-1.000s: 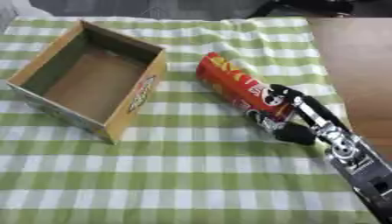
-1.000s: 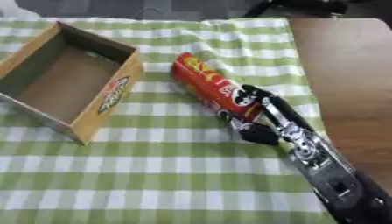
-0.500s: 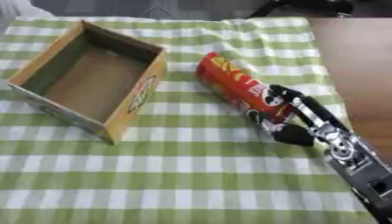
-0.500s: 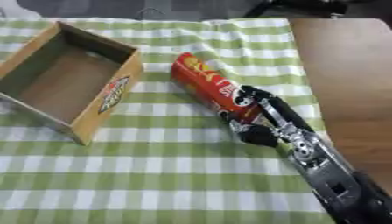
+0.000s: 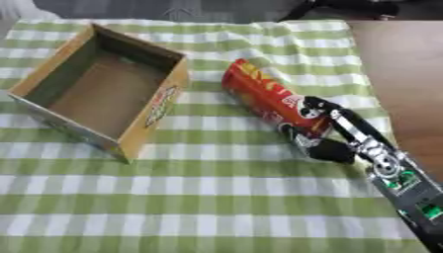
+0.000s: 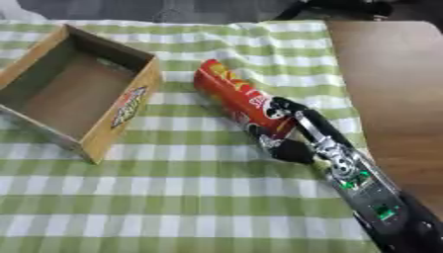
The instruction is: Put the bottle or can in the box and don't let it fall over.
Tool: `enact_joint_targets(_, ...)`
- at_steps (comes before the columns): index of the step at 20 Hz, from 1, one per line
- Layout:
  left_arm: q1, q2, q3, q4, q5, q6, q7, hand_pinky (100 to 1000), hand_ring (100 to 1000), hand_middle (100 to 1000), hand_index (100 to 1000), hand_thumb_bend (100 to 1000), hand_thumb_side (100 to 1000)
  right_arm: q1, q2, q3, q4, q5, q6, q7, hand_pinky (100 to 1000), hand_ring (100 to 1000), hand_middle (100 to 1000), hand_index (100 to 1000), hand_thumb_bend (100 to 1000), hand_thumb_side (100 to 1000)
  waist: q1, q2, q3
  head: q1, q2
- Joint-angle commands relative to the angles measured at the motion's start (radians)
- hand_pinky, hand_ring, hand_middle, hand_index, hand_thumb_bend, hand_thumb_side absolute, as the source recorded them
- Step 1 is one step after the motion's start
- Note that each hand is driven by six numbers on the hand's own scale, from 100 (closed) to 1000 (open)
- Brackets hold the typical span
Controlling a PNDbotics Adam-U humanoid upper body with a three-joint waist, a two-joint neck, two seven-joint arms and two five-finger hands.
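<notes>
Red can (image 5: 268, 99) lies flat on checked cloth (image 5: 216, 197) beside the cardboard box (image 5: 104, 94); right hand (image 5: 333, 141) fingers curl round its near end.

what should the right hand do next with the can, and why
Probably lift the can and tip it upright. It lies on its side on the checked cloth, beside the open box, and the right hand already has its fingers curled round the near end. It has to be standing before it goes in.

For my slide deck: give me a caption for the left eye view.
Right hand grips a red can lying on the green checked cloth, beside the empty cardboard box.
</notes>
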Motion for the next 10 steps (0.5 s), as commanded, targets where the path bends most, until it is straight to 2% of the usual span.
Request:
enact_joint_targets(1,-0.009,0.014,0.012,-0.021,0.004,-0.001,0.005,502,493,590,700,171,658,0.017,-0.003,0.04,0.062,-0.049,0.013,-0.006,424,838,846,1000,100,266,0.004,-0.007,0.002,-0.003,-0.006)
enact_joint_targets(6,-0.009,0.013,0.014,-0.021,0.008,-0.003,0.008,503,494,590,699,169,660,0.012,-0.001,0.047,0.076,-0.079,0.022,-0.025,432,832,839,1000,100,100,0.006,-0.006,0.003,-0.004,-0.007)
enact_joint_targets(10,-0.009,0.013,0.016,-0.021,0.009,-0.004,0.01,504,494,590,699,168,661,0.01,0.0,0.048,0.08,-0.078,0.024,-0.05,382,809,821,1000,100,100,0.006,-0.005,0.004,-0.006,-0.006)
